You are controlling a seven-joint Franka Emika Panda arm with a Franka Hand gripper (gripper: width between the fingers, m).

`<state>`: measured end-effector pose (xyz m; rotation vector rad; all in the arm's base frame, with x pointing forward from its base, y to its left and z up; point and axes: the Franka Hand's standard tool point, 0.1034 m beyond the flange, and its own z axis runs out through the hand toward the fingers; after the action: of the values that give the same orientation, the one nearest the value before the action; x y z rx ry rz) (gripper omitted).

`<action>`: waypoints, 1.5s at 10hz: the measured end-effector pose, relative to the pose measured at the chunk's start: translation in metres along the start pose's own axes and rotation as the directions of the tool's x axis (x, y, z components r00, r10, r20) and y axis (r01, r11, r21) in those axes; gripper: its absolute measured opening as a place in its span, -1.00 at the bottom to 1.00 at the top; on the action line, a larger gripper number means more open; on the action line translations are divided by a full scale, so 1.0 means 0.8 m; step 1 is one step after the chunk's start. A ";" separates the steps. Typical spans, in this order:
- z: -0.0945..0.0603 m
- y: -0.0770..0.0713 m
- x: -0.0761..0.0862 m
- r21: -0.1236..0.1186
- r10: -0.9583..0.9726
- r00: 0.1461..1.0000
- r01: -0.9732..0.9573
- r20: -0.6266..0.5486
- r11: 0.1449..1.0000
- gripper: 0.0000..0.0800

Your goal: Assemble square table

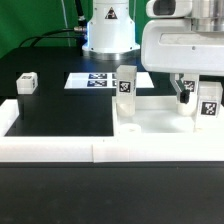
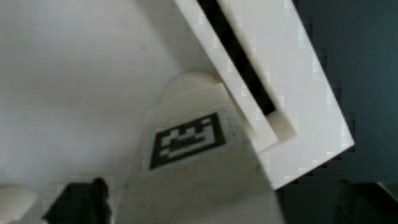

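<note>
The square tabletop [image 1: 155, 112] is a white slab lying flat on the black table at the exterior view's right. One tagged white leg [image 1: 125, 84] stands upright at its far left corner. My gripper [image 1: 196, 98] reaches down at the slab's right side, with a second tagged leg [image 1: 208, 103] between its dark fingers [image 1: 183, 95]. In the wrist view this leg [image 2: 196, 140] fills the space between my fingers [image 2: 82, 202], above the slotted slab [image 2: 267, 70], and they are still open around it. A third leg [image 1: 27, 82] lies loose far left.
The marker board [image 1: 92, 80] lies flat behind the slab, near the robot base [image 1: 108, 35]. A long low white border wall [image 1: 60, 150] runs along the front and turns up the left side. Black table surface [image 1: 65, 110] lies between them.
</note>
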<state>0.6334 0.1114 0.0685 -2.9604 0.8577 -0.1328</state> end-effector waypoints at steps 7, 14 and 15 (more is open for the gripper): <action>0.003 0.009 0.003 -0.004 0.491 0.871 -0.491 0.021 0.871 -0.27; 0.005 0.019 0.002 -0.029 0.914 0.370 -0.924 0.169 0.380 0.22; 0.006 0.018 0.002 -0.023 0.907 0.386 -0.919 0.166 0.395 0.22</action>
<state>0.6276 0.0982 0.0630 -1.9100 2.2243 0.1252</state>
